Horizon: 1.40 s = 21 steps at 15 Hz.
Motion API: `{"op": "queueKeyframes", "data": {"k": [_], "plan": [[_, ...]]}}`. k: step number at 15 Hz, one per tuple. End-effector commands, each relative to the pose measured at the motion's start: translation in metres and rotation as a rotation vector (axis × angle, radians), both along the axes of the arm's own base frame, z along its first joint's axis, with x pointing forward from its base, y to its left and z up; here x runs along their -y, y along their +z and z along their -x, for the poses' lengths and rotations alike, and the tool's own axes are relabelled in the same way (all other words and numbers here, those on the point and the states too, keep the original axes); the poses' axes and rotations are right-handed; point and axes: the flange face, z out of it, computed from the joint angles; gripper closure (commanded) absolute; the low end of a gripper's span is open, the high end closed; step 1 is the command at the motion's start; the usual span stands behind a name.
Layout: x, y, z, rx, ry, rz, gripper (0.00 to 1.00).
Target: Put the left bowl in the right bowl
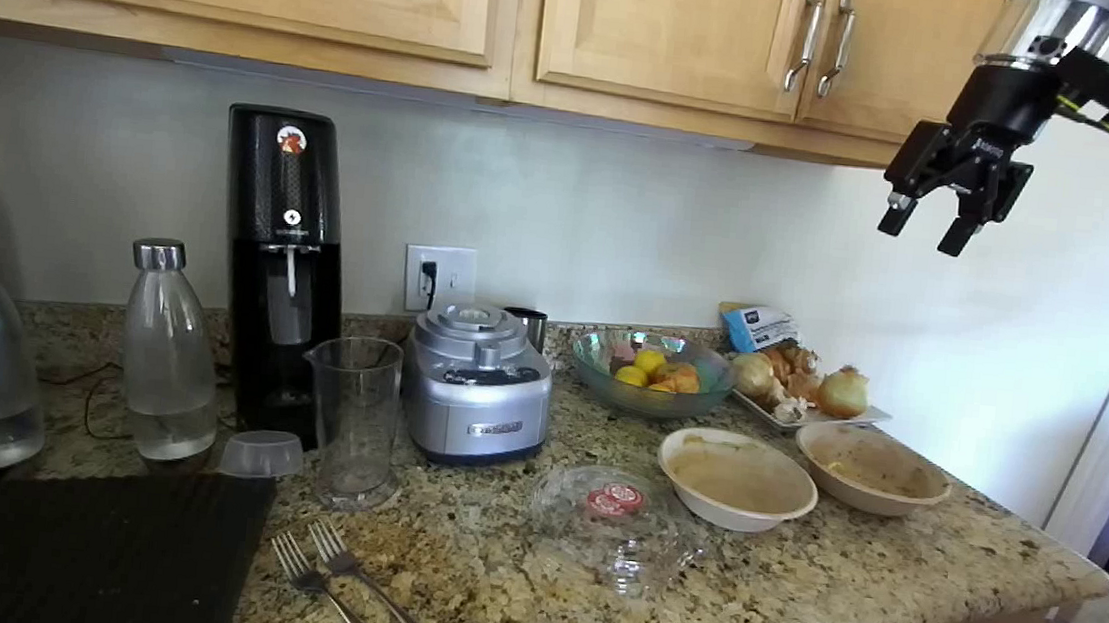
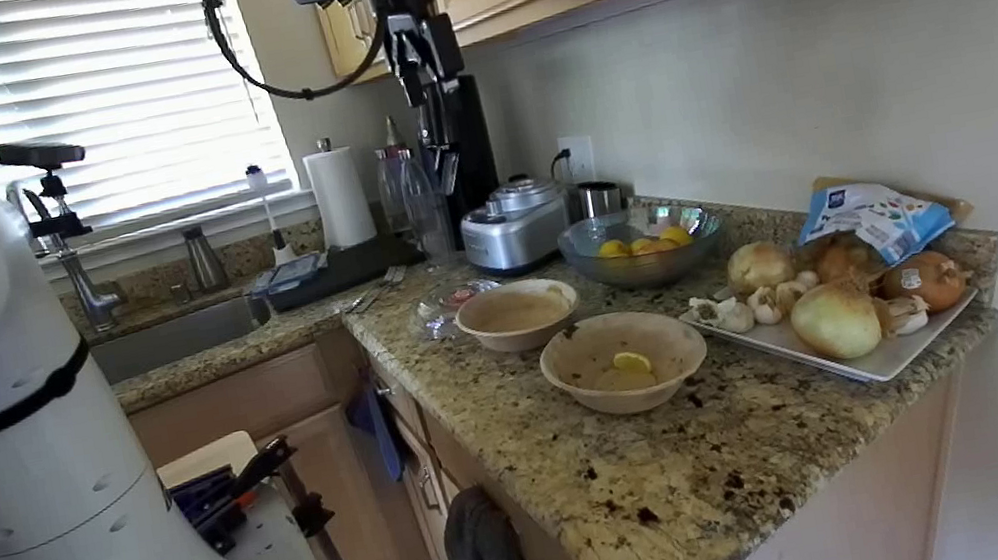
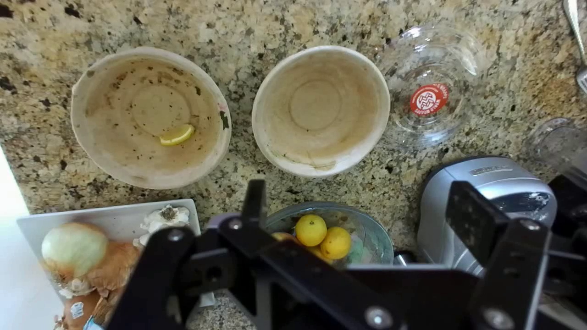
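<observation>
Hanging with jaws parted, gripper (image 1: 923,231) well above left bowl (image 1: 737,480) and right bowl (image 1: 872,470)

I can make out the left bowl (image 1: 739,476) sitting upright on the granite countertop (image 1: 791,595): round, shallow, beige-tan, pale-rimmed, faintly stained inside. Just beside it, with a narrow gap that my wrist view shows, the right bowl (image 1: 880,465) stands upright too, nearly the same beige, its inside scattered with dark flecks, a lemon wedge (image 3: 178,135) lying off its center.
</observation>
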Motion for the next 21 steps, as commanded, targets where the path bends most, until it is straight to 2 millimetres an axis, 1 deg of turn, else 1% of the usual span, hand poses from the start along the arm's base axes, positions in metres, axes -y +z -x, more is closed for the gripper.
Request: {"op": "queueKeyframes", "data": {"k": [1,3,5,6,9,12,16,17,18,19,21], "plan": [[0.000,0.001,0.000,-0.001,0.000,0.000,0.00],[0.002,-0.006,-0.002,0.039,-0.042,0.031,0.00],[0.005,-0.018,-0.004,0.072,-0.072,0.062,0.00],[0.007,-0.027,-0.006,0.085,-0.094,0.072,0.00],[0.014,-0.061,-0.011,0.112,-0.158,0.106,0.00],[0.020,-0.103,-0.016,0.106,-0.239,0.122,0.00],[0.023,-0.149,-0.020,0.041,-0.311,0.162,0.00],[0.024,-0.156,-0.022,0.022,-0.322,0.171,0.00],[0.023,-0.144,-0.022,0.020,-0.282,0.156,0.00],[0.023,-0.152,-0.023,0.005,-0.291,0.162,0.00],[0.024,-0.158,-0.024,-0.007,-0.296,0.163,0.00]]}}
